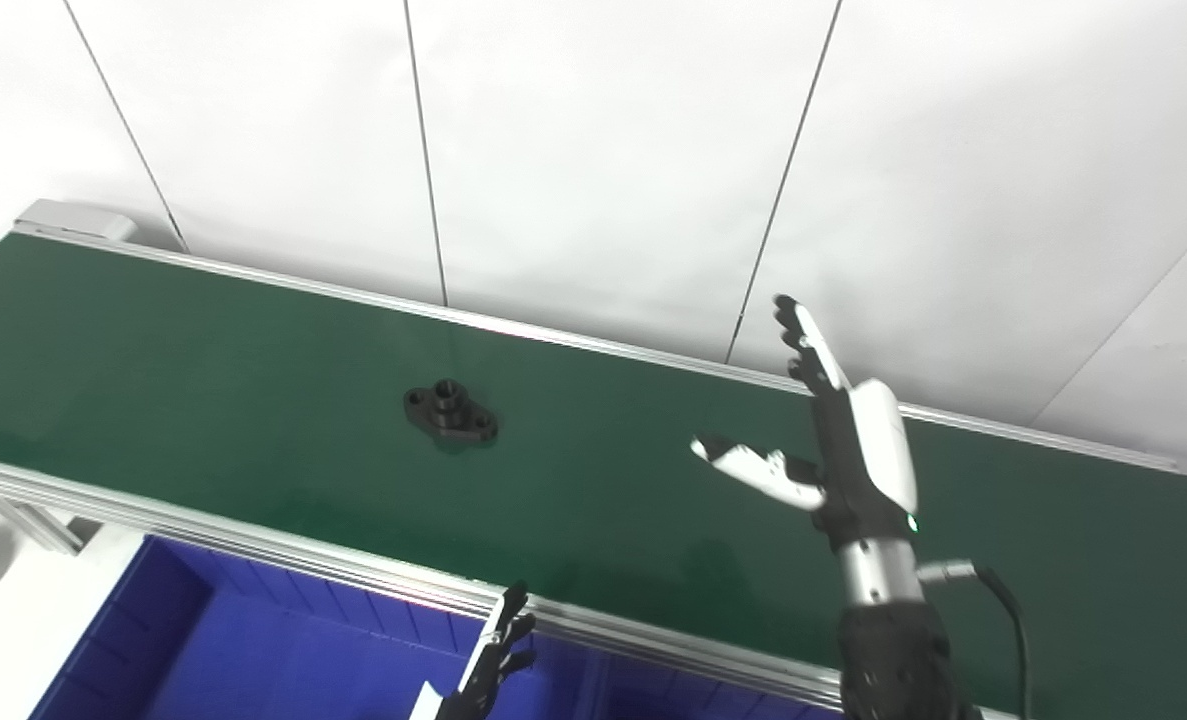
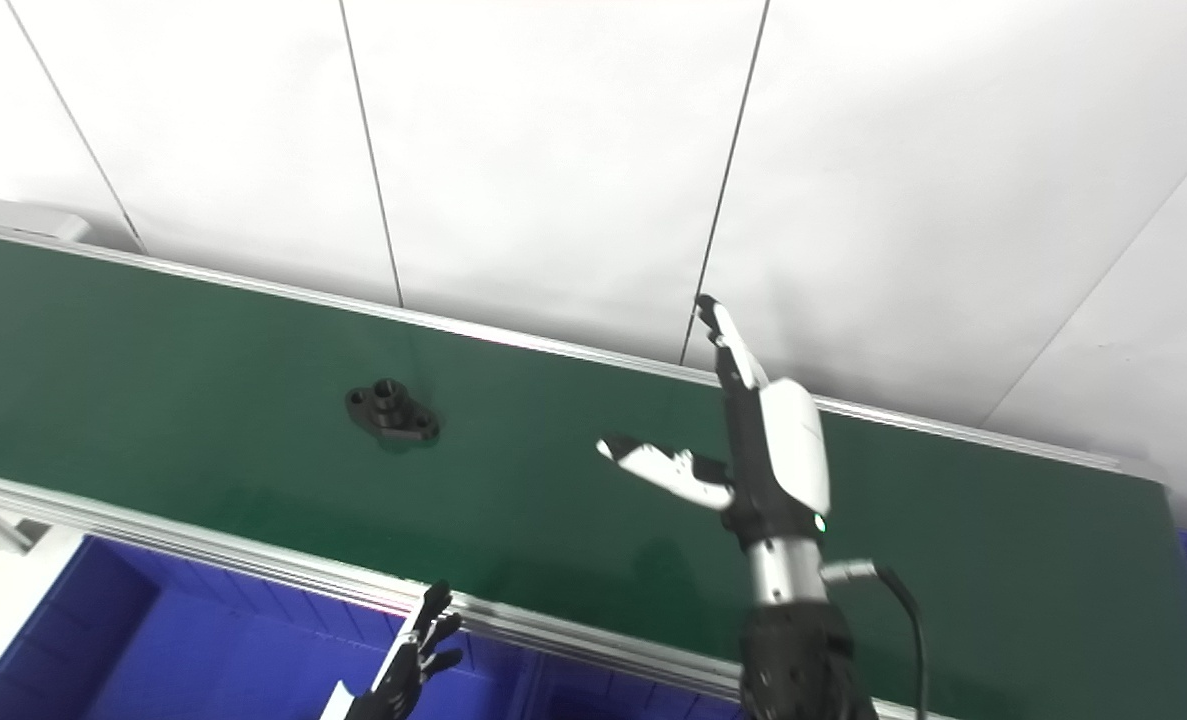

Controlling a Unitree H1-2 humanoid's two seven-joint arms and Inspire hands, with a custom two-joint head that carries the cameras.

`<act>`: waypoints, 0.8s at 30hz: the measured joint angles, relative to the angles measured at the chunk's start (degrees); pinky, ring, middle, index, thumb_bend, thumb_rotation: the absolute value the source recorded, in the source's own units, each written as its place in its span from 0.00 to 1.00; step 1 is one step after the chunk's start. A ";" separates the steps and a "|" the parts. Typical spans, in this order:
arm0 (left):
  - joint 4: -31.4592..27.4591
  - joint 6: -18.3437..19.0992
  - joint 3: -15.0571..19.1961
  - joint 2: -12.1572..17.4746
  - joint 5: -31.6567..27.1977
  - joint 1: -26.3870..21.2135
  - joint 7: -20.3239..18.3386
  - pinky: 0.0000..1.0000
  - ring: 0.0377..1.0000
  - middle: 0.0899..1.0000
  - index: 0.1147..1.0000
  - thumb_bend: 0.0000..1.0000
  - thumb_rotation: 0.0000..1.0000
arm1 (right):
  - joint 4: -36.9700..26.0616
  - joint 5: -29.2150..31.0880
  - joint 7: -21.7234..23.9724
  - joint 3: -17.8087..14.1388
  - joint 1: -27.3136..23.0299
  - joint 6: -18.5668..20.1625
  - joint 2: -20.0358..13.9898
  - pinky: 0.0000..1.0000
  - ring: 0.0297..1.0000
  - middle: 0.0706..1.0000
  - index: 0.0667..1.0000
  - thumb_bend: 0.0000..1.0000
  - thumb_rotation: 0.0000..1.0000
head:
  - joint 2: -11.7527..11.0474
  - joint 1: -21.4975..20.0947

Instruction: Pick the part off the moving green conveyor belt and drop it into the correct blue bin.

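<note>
The right hand (image 1: 853, 440) stands raised over the green conveyor belt (image 1: 203, 400), its fingers (image 1: 803, 335) stretched upward and the thumb splayed out to the side, holding nothing. I'd guess it is set there as a waiting catch, palm turned toward the black flanged part (image 1: 450, 412), which lies flat mid-belt, well apart from the hand. The left hand (image 1: 493, 660) sits low at the belt's near rail (image 1: 253, 535), above the blue bin (image 1: 253, 650); only its fingertips show, spread and empty, likely parked out of the way. The belt is smooth, dark green and slightly glossy, framed by aluminium rails, running slantwise across the view. Behind it is a plain white panelled wall (image 1: 603, 150) with thin dark seams. In the right eye view a second patch of blue shows at the far right edge.
</note>
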 measured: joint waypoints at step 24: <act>0.56 0.00 -2.71 0.12 0.62 -0.13 2.75 0.82 0.89 0.95 1.00 0.76 0.84 | 25.55 -18.35 -3.09 12.97 -16.14 12.56 3.09 0.69 0.78 0.82 0.87 1.00 0.78 | 1.05 2.46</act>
